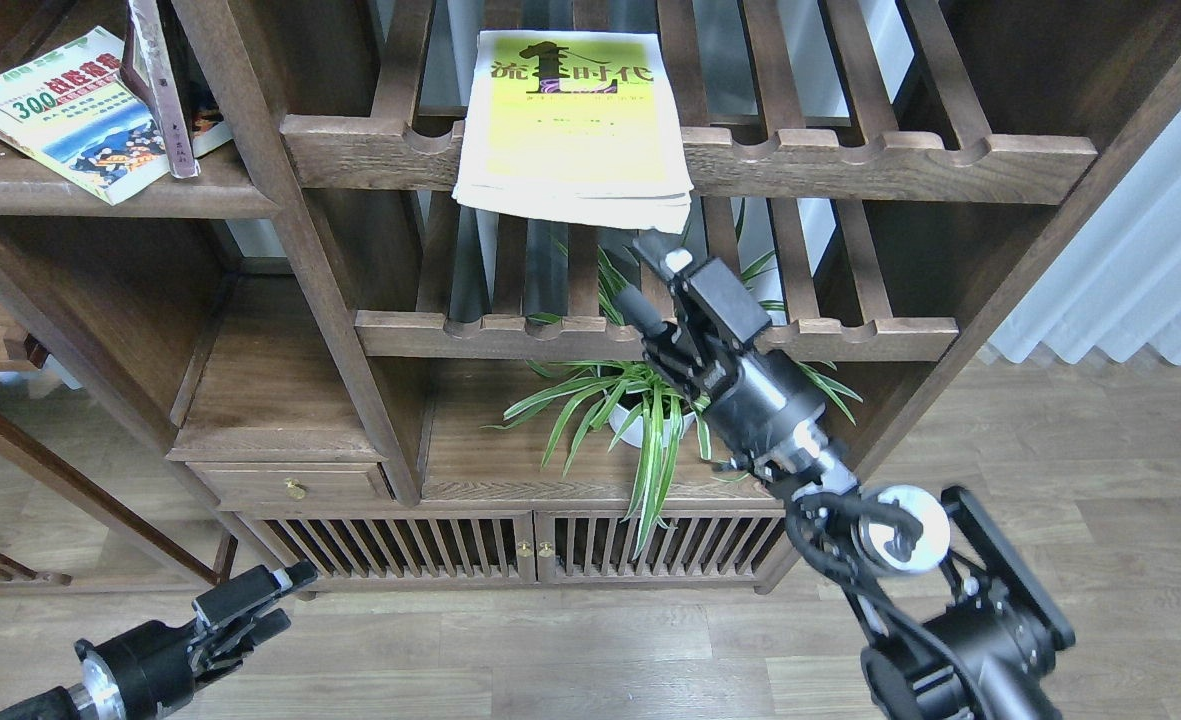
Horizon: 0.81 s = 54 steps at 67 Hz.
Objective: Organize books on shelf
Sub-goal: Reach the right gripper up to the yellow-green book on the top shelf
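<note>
One head view is looking forward and down from above the robot's own arms, facing a dark wooden bookcase (330, 300) head-on and taking in its upper slatted rack (850, 150), the solid shelf (100, 185) at the upper left, the lower cabinet doors (400, 548) and the plank floor (1050, 520) in front. It is standing near enough that the bookcase is filling most of the width, while the left arm is entering from the lower left edge and the right arm is rising from the lower right, with a white curtain (1140, 260) showing at the right edge
</note>
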Tool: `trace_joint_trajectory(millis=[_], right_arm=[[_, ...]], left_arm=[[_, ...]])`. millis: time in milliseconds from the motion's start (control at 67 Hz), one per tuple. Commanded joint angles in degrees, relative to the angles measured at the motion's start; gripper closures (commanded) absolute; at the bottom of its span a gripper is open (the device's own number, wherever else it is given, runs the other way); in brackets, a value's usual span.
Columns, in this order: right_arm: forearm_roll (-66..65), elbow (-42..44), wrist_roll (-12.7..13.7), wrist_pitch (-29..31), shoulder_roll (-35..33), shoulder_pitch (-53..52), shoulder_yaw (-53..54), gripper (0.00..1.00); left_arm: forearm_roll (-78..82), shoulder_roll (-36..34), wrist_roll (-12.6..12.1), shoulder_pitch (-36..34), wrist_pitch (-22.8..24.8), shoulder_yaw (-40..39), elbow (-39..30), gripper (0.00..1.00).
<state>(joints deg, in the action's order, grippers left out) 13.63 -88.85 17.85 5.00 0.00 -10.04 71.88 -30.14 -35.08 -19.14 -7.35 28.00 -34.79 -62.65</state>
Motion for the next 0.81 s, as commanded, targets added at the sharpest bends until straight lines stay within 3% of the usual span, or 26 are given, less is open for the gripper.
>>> trace_joint_trajectory(millis=[0,313,492,791], right_arm=[[-0.09,-0.89,-0.54,-1.39,0.00,-1.65,0.01,0.01],[-1.76,-1.85,-1.42,-4.73,0.00,-3.84,0.01,0.02],[-4.22,-1.24,-1.85,-12.64,0.00,-7.18,0.01,0.02],[-4.48,-0.18,-1.86,-14.66,0.00,-9.73,0.01,0.09]], left_arm=[[0.00,0.10,-0.02,0.32,0.00,0.17,0.42,0.01],[0.00,0.45,-0.02,0.40,0.00,0.25,2.36,0.01],[-0.09,0.54,0.07,0.40,0.00,0.34,2.97,0.01],[-0.18,0.54,0.07,1.37,0.00,0.43,3.06,0.01]])
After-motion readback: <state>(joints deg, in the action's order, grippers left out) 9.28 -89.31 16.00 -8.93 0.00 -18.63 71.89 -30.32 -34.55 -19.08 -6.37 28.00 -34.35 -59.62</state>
